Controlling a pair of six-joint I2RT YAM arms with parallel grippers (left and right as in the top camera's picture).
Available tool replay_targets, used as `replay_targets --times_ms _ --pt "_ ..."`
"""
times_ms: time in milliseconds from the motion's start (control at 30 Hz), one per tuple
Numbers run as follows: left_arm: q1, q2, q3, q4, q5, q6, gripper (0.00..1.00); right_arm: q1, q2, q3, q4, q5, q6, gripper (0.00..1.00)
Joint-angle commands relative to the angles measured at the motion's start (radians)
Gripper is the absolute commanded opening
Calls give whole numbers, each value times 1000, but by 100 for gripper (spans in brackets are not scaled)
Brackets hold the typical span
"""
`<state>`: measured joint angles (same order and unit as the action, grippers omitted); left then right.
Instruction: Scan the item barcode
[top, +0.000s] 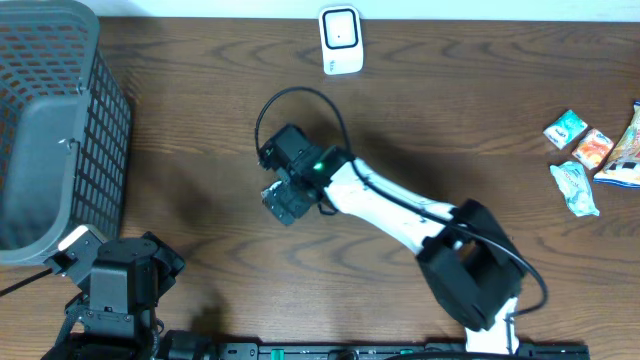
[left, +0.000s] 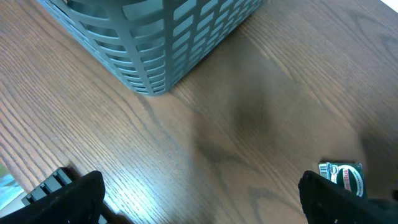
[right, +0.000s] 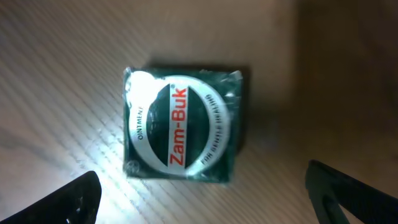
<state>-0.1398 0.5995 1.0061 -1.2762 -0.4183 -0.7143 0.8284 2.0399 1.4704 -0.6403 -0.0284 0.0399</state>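
The item is a dark green square Zam-Buk ointment box, lying flat on the wood table with its label up. My right gripper hovers right above it, open, with both black fingertips wide of the box and not touching it. From overhead the right gripper covers the box at the table's middle. The box's edge shows at the lower right of the left wrist view. A white scanner stands at the far edge. My left gripper rests open and empty at the near left, seen wide open over bare wood.
A grey mesh basket fills the far left corner, and its corner shows in the left wrist view. Several snack packets lie at the right edge. The right arm stretches diagonally from the near right.
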Motion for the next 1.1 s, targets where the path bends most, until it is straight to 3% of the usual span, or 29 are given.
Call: replay_targets --times_ms 0,400,567,767,1067 --pt "3 -1 0 -3 -16 -13 98 16 53 1 10 56 -15 99" --pt "3 -1 0 -3 -16 -13 98 18 99 1 61 42 -15 99" --pt "3 -1 0 -3 -16 -13 98 23 108 1 81 37 -15 91" --pt "3 -1 0 -3 -16 -13 98 26 111 0 79 41 -11 66" --pt "3 -1 0 -3 -16 -13 98 26 109 3 74 44 23 67"
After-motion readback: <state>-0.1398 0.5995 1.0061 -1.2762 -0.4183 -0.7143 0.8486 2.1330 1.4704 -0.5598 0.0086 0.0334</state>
